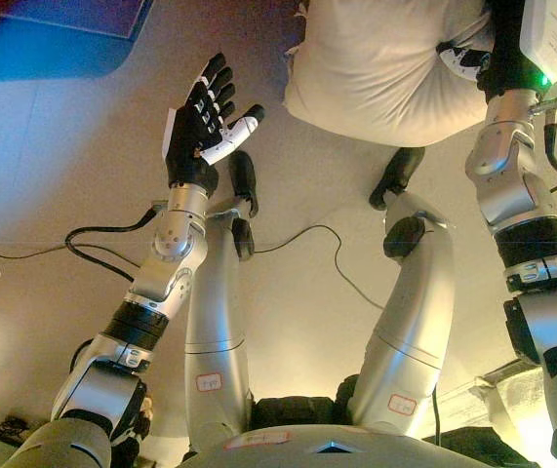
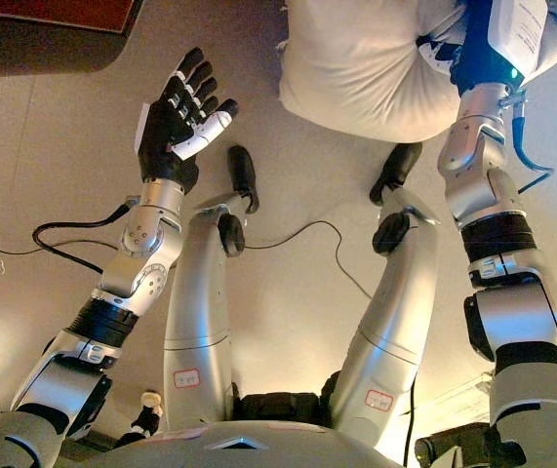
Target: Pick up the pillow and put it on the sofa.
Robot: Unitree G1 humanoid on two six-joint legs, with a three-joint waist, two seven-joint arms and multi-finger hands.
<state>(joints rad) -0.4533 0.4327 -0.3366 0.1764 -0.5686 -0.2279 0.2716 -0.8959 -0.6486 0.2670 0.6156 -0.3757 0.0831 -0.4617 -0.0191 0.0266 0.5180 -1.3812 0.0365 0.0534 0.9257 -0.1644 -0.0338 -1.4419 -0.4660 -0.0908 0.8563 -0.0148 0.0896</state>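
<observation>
A white pillow [image 1: 380, 73] is at the top of the view, held off the beige floor. My right hand [image 1: 473, 58] is at its right side with its fingers curled into the cloth, pinching it. My left hand [image 1: 205, 112] is to the left of the pillow, apart from it, open with straight fingers and holding nothing. The pillow also shows in the right eye view [image 2: 366, 63], with my right hand [image 2: 449, 54] gripping it and my left hand [image 2: 180, 107] open. The pillow's top edge is cut off by the view. No sofa shows.
A dark red and dark-edged piece of furniture or rug [image 2: 44, 29] lies at the top left. A pale object [image 1: 497, 395] sits at the lower right corner. Beige floor [image 1: 54, 166] spreads around.
</observation>
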